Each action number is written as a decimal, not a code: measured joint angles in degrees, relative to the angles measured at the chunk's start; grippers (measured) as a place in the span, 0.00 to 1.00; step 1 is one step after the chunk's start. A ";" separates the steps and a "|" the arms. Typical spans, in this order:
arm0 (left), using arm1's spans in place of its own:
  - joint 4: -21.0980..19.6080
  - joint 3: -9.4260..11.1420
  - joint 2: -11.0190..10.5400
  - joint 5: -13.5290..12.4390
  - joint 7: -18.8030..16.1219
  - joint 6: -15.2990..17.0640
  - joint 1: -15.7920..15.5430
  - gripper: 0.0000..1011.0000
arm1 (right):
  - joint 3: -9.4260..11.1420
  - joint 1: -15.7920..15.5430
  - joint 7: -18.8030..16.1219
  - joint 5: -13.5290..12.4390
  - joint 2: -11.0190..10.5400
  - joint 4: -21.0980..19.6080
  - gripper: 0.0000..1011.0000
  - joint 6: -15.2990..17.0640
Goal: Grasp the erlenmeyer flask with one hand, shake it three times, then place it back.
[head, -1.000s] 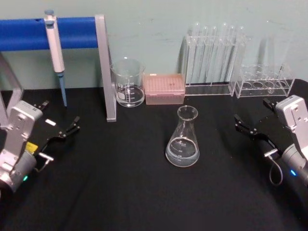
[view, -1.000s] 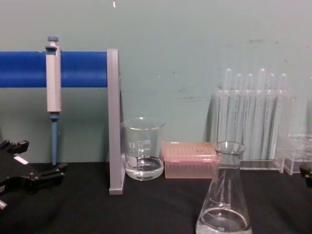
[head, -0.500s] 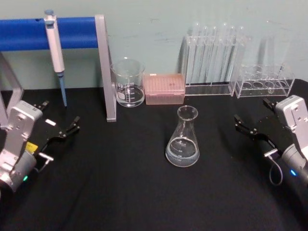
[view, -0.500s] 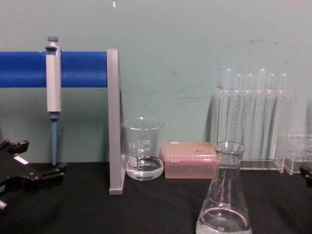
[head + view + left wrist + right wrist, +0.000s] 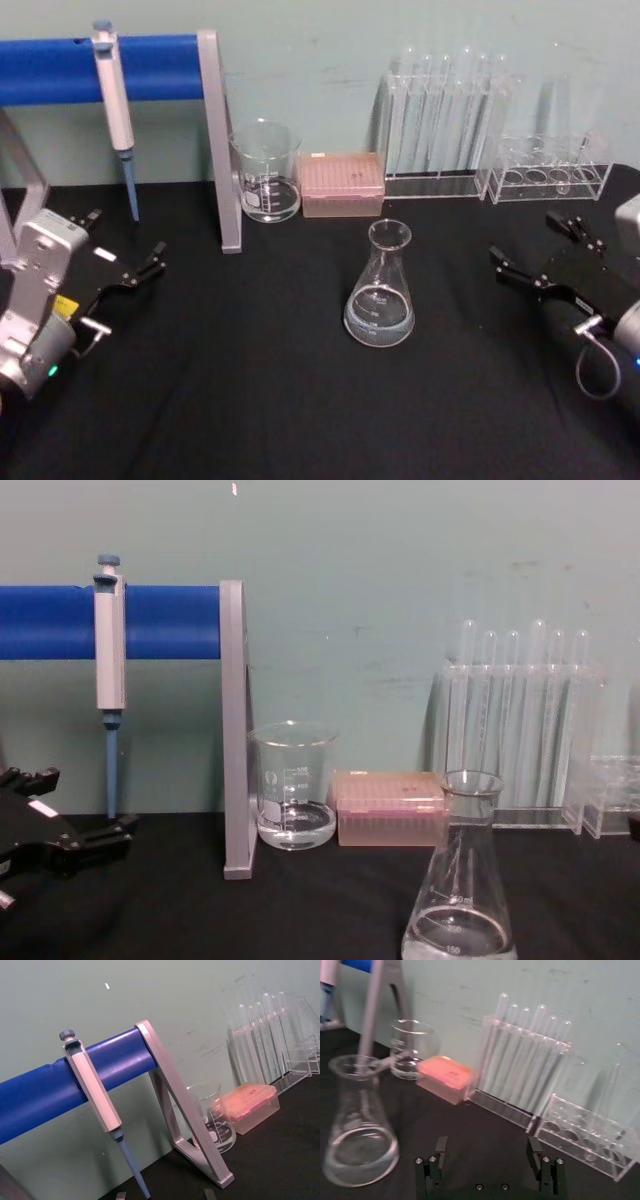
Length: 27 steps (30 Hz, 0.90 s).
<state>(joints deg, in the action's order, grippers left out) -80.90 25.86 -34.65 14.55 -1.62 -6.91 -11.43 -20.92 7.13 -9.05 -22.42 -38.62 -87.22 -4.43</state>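
Note:
The erlenmeyer flask (image 5: 380,290) stands upright on the black table with a little clear liquid in its base; it is also in the chest view (image 5: 460,890) and the right wrist view (image 5: 357,1120). My right gripper (image 5: 525,240) hovers to the right of the flask, open and empty, well apart from it. The right wrist view shows its two fingers spread wide (image 5: 487,1145), with the flask off to one side. My left gripper (image 5: 125,235) rests open at the table's left, far from the flask, and is also in the chest view (image 5: 80,802).
Behind the flask stand a glass beaker (image 5: 266,175), a pink tip box (image 5: 342,184), a rack of tall test tubes (image 5: 445,120) and a low clear rack (image 5: 552,170). A pipette (image 5: 113,90) hangs on the blue-barred stand (image 5: 220,150) at the back left.
My right arm's wrist has shifted right, with the gripper still open. The flask and the left arm have not moved.

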 joint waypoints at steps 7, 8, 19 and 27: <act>0.00 0.00 0.00 0.00 0.00 0.00 0.00 0.99 | 2.88 -5.86 -5.15 -4.46 -2.99 -6.32 0.99 0.27; 0.00 0.00 0.00 0.00 0.00 0.00 0.00 0.99 | 3.05 -6.32 -5.77 -4.86 -3.20 -6.80 0.99 0.26; 0.00 0.00 0.00 0.00 0.00 0.00 0.00 0.99 | 3.29 -7.20 -14.66 -9.81 -2.29 -7.43 0.99 0.61; 0.00 0.00 0.00 0.00 -0.01 0.00 0.00 0.99 | 1.74 -3.76 -19.97 -10.58 0.70 -4.21 0.99 1.08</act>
<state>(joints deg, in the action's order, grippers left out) -80.90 25.86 -34.65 14.55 -1.62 -6.91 -11.43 -19.18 3.37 -29.02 -33.00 -37.93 -91.43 -3.34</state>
